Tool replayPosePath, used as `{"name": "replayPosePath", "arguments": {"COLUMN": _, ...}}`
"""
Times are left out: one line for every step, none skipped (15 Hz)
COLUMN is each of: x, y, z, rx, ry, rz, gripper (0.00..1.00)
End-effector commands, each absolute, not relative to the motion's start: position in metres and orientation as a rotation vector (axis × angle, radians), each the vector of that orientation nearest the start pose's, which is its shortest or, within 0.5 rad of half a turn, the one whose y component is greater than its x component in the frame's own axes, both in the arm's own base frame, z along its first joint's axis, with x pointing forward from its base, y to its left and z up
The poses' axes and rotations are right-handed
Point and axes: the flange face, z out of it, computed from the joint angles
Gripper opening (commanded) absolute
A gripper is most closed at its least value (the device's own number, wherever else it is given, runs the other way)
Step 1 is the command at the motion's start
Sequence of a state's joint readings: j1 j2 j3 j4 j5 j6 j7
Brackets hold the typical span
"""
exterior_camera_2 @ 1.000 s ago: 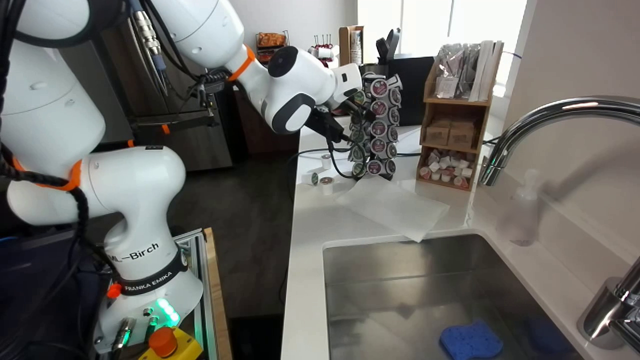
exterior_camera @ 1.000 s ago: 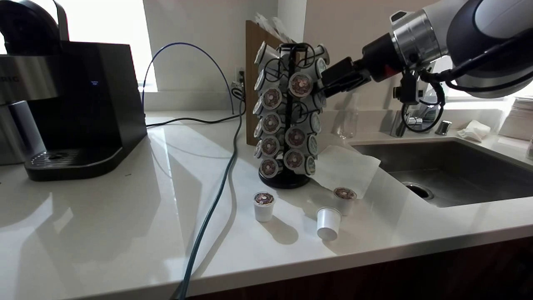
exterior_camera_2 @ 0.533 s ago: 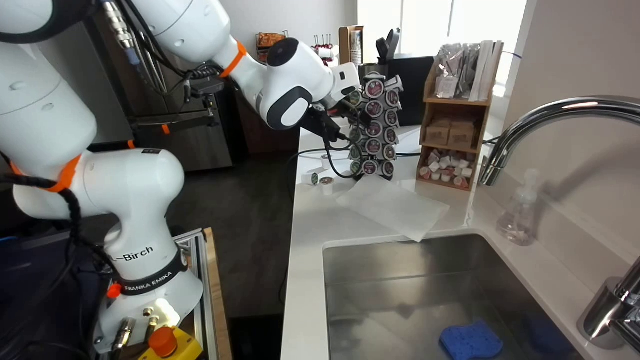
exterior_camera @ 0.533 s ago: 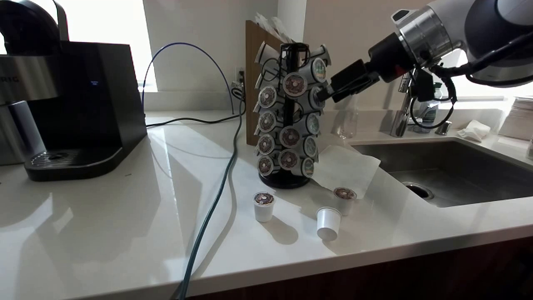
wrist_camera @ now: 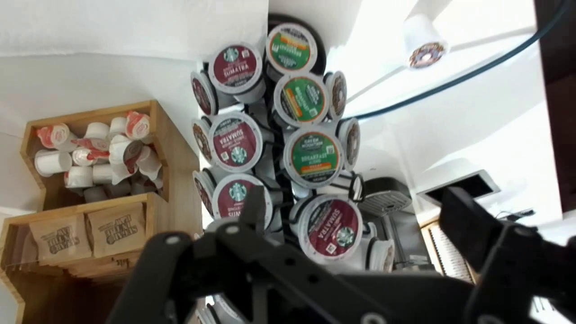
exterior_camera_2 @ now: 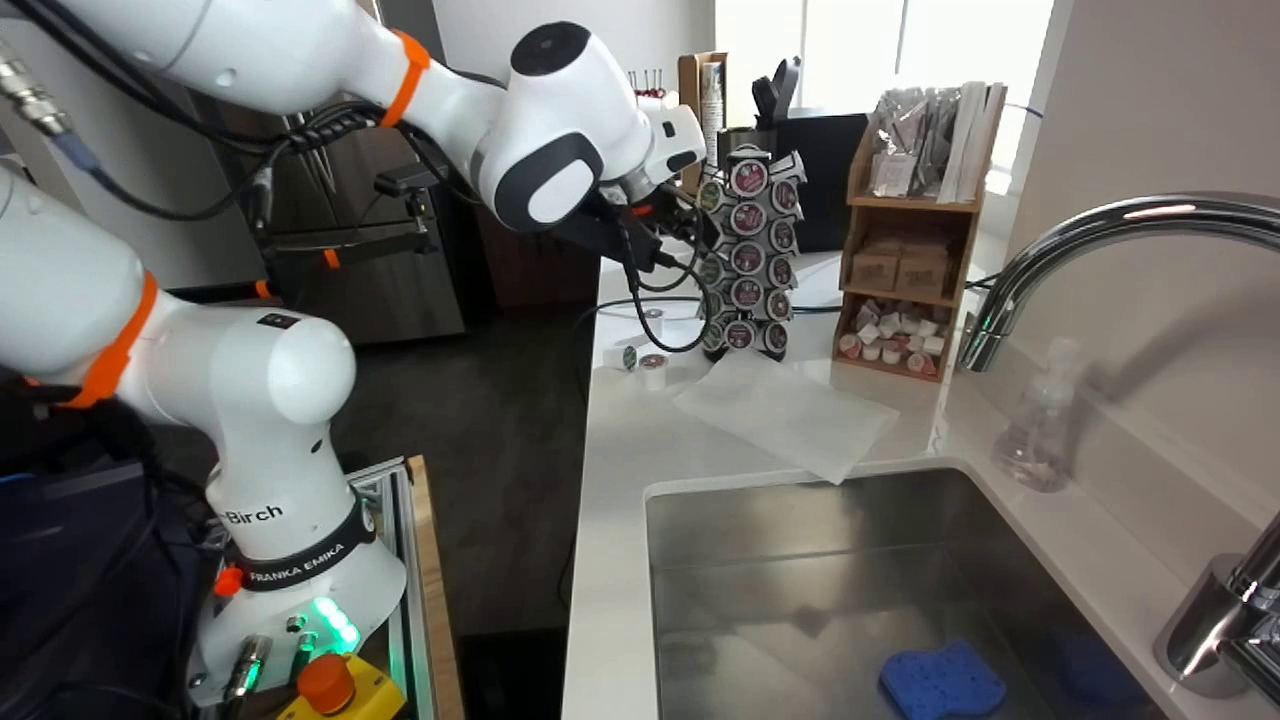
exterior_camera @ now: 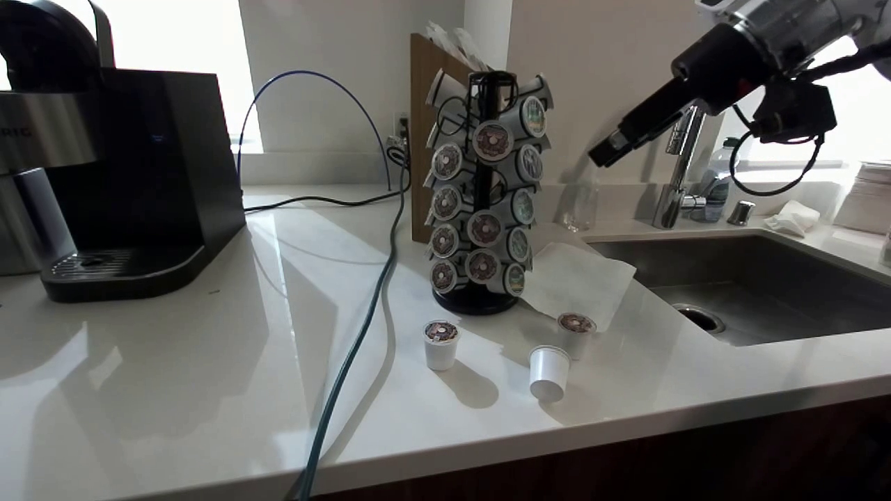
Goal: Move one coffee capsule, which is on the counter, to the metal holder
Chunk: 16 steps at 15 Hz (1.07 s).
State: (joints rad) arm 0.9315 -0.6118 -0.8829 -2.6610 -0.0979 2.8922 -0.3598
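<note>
Gripper (exterior_camera: 604, 154): fingers (wrist_camera: 252, 211) spread wide in the wrist view, apart from the holder (exterior_camera: 482, 182). Capsule (wrist_camera: 330, 228), Sumatra-labelled: seated in the holder, ahead of the fingers. Counter (exterior_camera: 209, 390): two upright pods (exterior_camera: 441, 351), one tipped pod (exterior_camera: 549, 372), below the gripper, well apart.

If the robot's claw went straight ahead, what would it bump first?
Probably one of the pods on the metal holder, which the gripper faces; depth is unclear, so I can't tell which pod.
</note>
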Motion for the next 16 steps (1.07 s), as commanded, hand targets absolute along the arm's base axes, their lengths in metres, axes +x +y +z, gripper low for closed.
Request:
{"name": "replayPosePath", "arguments": {"x": 0.397, "y": -0.013, "z": 0.458, "rx": -2.644, "ry": -0.607, "rz": -0.825, "gripper": 1.00}}
{"name": "replayPosePath", "arguments": {"x": 0.388, "y": -0.019, "z": 0.472, "rx": -2.685, "ry": -0.567, "rz": -0.805, "gripper": 1.00}}
{"name": "replayPosePath", "arguments": {"x": 0.383, "y": -0.024, "z": 0.487, "rx": -2.712, "ry": -0.568, "rz": -0.785, "gripper": 1.00}}
{"name": "replayPosePath", "arguments": {"x": 0.375, "y": -0.022, "z": 0.499, "rx": -2.782, "ry": -0.543, "rz": -0.788, "gripper": 1.00}}
{"name": "replayPosePath", "arguments": {"x": 0.368, "y": -0.023, "z": 0.516, "rx": -2.839, "ry": -0.534, "rz": -0.803, "gripper": 1.00}}
{"name": "replayPosePath", "arguments": {"x": 0.362, "y": -0.018, "z": 0.535, "rx": -2.908, "ry": -0.481, "rz": -0.881, "gripper": 1.00}}
{"name": "replayPosePath", "arguments": {"x": 0.354, "y": -0.014, "z": 0.547, "rx": -2.957, "ry": -0.452, "rz": -0.911, "gripper": 1.00}}
{"name": "replayPosePath", "arguments": {"x": 0.355, "y": 0.003, "z": 0.565, "rx": -3.000, "ry": -0.424, "rz": -0.954, "gripper": 1.00}}
{"name": "replayPosePath", "arguments": {"x": 0.350, "y": 0.013, "z": 0.571, "rx": -3.049, "ry": -0.392, "rz": -0.985, "gripper": 1.00}}
{"name": "replayPosePath", "arguments": {"x": 0.348, "y": 0.033, "z": 0.583, "rx": -3.092, "ry": -0.366, "rz": -1.020, "gripper": 1.00}}
{"name": "replayPosePath", "arguments": {"x": 0.343, "y": 0.051, "z": 0.589, "rx": -3.144, "ry": -0.337, "rz": -1.038, "gripper": 1.00}}
{"name": "replayPosePath", "arguments": {"x": 0.340, "y": 0.073, "z": 0.593, "rx": -3.197, "ry": -0.314, "rz": -1.046, "gripper": 1.00}}
{"name": "replayPosePath", "arguments": {"x": 0.334, "y": 0.089, "z": 0.598, "rx": -3.252, "ry": -0.283, "rz": -1.039, "gripper": 1.00}}
{"name": "replayPosePath", "arguments": {"x": 0.342, "y": 0.069, "z": 0.591, "rx": -3.149, "ry": -0.365, "rz": -1.044, "gripper": 1.00}}
{"name": "replayPosePath", "arguments": {"x": 0.339, "y": 0.085, "z": 0.594, "rx": -3.191, "ry": -0.345, "rz": -1.044, "gripper": 1.00}}
{"name": "replayPosePath", "arguments": {"x": 0.336, "y": 0.095, "z": 0.596, "rx": -3.210, "ry": -0.334, "rz": -1.050, "gripper": 1.00}}
